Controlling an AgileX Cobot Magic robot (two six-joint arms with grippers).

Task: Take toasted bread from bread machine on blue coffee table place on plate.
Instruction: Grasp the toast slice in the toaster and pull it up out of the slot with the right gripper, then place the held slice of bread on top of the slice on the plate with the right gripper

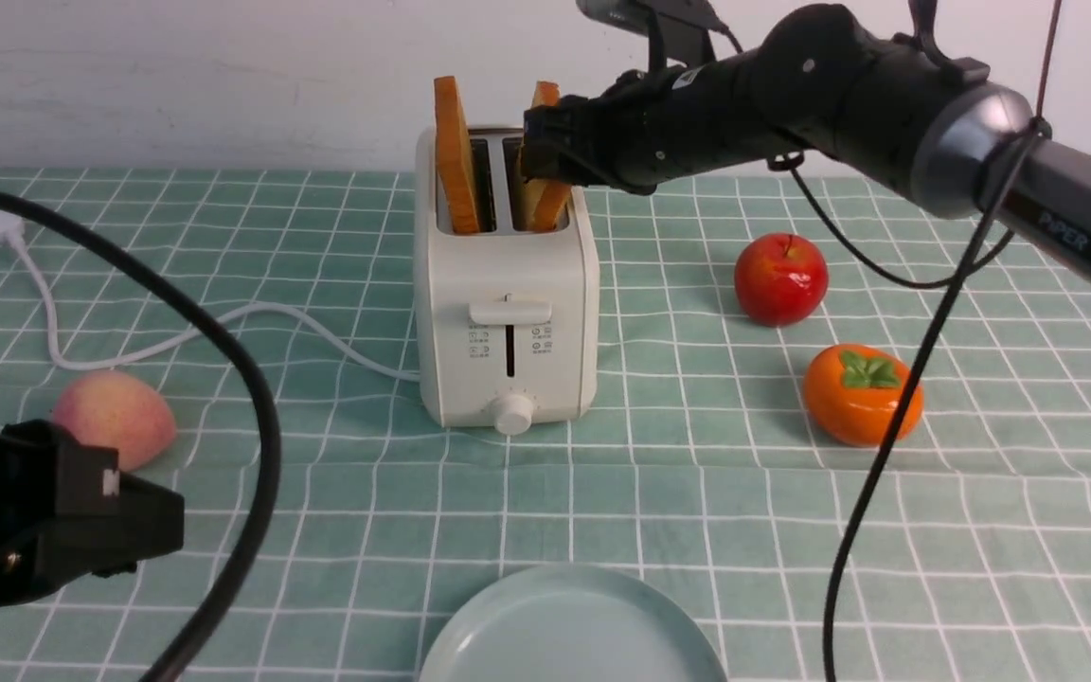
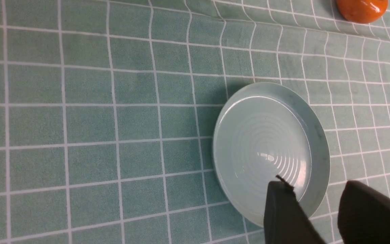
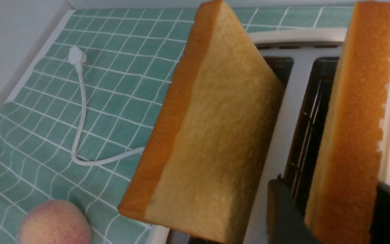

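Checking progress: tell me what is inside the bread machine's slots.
Two toast slices, one per slot: the left slice upright, the right slice tilted between the right gripper's fingers. Their lower parts are hidden inside the bread machine.

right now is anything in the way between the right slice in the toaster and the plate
Nothing visible does. The right slice sits gripped by the right end effector in the toaster; only bare cloth lies between toaster and plate.

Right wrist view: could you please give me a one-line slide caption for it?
Black gripper fingers flank one thick tan toast slice beside a second slice in the cream-white toaster.
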